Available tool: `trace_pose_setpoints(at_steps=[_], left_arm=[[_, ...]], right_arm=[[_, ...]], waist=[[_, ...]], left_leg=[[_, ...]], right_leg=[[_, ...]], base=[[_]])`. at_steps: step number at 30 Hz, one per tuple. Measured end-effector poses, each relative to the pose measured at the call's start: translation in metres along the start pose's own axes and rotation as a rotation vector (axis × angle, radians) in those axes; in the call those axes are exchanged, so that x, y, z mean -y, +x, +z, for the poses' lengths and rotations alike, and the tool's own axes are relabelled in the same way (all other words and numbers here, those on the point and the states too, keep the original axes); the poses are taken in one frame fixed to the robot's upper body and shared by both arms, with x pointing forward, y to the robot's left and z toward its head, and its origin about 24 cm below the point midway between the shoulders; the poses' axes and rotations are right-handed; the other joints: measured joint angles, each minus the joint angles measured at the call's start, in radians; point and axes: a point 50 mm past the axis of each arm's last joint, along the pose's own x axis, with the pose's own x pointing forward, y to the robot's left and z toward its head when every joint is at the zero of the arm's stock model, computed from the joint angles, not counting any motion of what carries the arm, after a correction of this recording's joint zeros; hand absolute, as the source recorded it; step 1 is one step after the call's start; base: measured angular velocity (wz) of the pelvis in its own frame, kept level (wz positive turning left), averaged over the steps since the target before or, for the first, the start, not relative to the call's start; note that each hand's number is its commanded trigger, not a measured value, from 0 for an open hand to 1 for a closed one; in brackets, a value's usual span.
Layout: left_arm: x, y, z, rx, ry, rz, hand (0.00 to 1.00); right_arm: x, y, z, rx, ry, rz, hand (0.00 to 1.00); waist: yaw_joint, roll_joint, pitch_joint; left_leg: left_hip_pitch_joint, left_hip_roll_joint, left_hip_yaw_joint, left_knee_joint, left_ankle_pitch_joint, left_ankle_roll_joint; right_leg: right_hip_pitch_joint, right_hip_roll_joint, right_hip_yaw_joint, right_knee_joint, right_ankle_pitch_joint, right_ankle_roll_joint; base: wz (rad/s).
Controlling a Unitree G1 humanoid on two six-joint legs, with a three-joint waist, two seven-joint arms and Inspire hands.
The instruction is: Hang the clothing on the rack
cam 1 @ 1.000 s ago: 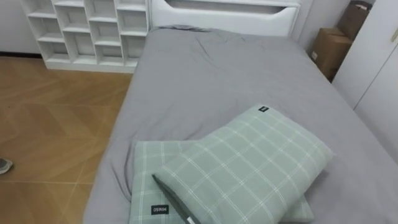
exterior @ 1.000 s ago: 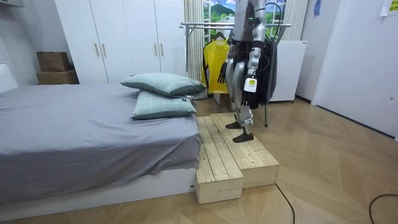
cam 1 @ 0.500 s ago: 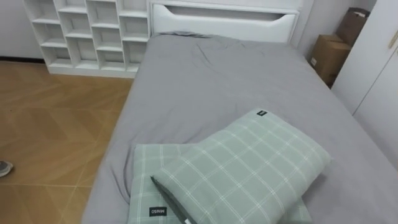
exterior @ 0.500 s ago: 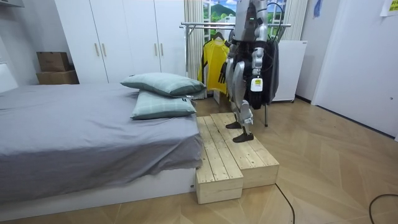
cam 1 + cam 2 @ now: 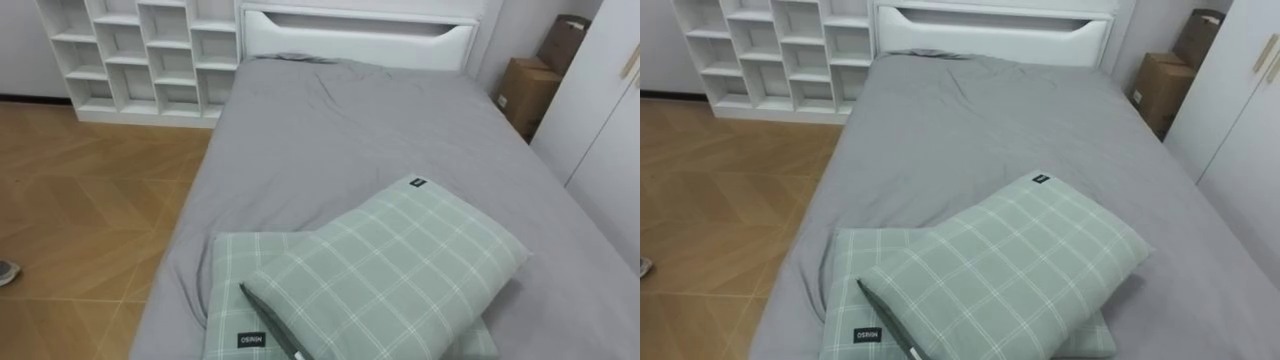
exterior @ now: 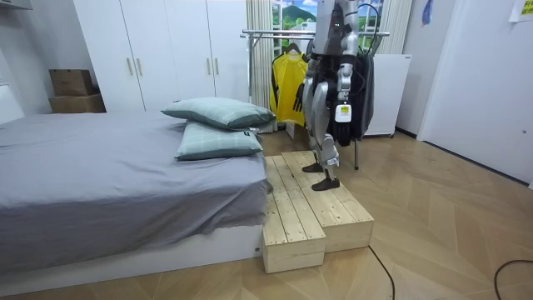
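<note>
On the head camera, a shoe (image 5: 5, 271) sits at the far left edge on the wood floor (image 5: 80, 200), with a white shelf (image 5: 140, 50) in the upper left. The bed (image 5: 340, 140) runs up the middle under a grey sheet, and its white headboard (image 5: 360, 35) is at top centre. At bottom centre I see 2 green checked pillows. The lower pillow (image 5: 235, 280) pokes out at lower left, and the upper pillow (image 5: 390, 270) lies slantwise across it. A box (image 5: 525, 85) stands in the upper right, just beside the white wardrobe (image 5: 600, 120) along the right edge.

In the room view the bed takes the left half, with the 2 pillows stacked at its right end. Wooden steps (image 6: 300, 208) stand against that end, and the robot stands upright on them at centre, facing the bed. A rack (image 6: 275, 34) stands behind it at top centre. A yellow top (image 6: 287, 83) hangs from the rack on a hanger, just left of the robot. The left hand (image 6: 341, 110) hangs at the robot's side, and I cannot tell how far its fingers are open, but it has hold of nothing. A dark garment (image 6: 365, 92) hangs just right of that arm, and I cannot tell what it hangs from.
</note>
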Motion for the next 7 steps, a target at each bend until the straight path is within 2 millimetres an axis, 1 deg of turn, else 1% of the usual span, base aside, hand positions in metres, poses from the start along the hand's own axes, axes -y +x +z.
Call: trace_pose_setpoints(at_steps=[4,7], left_arm=[[0.0015,0.0000,0.0027,0.007,0.045,-0.001,0.00],[0.0022,0.0000,0.0039,0.010,0.102,0.002,0.00]], right_arm=[[-0.0012,0.0003,0.0015,0.004,-0.001,0.003,0.00],[-0.0019,0.0005,0.0022,0.005,-0.002,0.004,0.00]], waist=[[-0.007,0.000,0.0002],[-0.015,0.001,0.0005]], left_leg=[[0.000,0.000,0.000,0.000,0.000,0.000],[0.001,-0.001,-0.011,0.001,0.000,0.000]], right_leg=[[0.000,0.000,0.000,0.000,0.000,0.000],[0.005,0.000,-0.010,-0.001,0.000,0.000]], base=[[0.01],[0.08]])
